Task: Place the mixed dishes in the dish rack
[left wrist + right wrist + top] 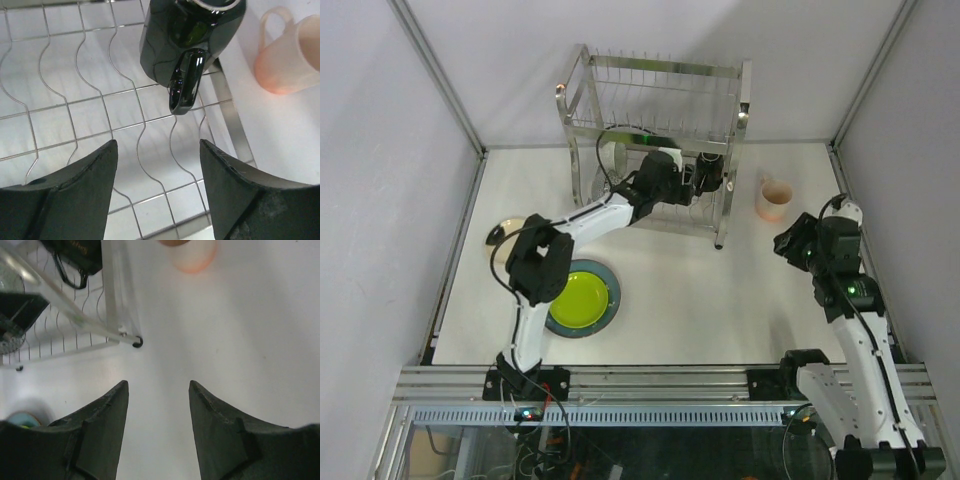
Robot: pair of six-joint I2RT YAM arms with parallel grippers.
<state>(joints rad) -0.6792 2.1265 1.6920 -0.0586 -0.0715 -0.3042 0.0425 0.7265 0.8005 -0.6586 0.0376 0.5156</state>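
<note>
My left gripper (157, 145) gapes empty, the dark mug (185, 35) just past its tips on the dish rack (231, 120). The pink mug (192, 255) lies straight ahead of my open, empty right gripper (158, 385).

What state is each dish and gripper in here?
Dark glossy handled mug: on steel wire dish rack shelf, ungripped.
Pale pink mug: upright, outside rack.
Lime-green round plate: stacked on larger blue-grey plate.
Left gripper: open, empty.
Right gripper: open, empty.
</note>
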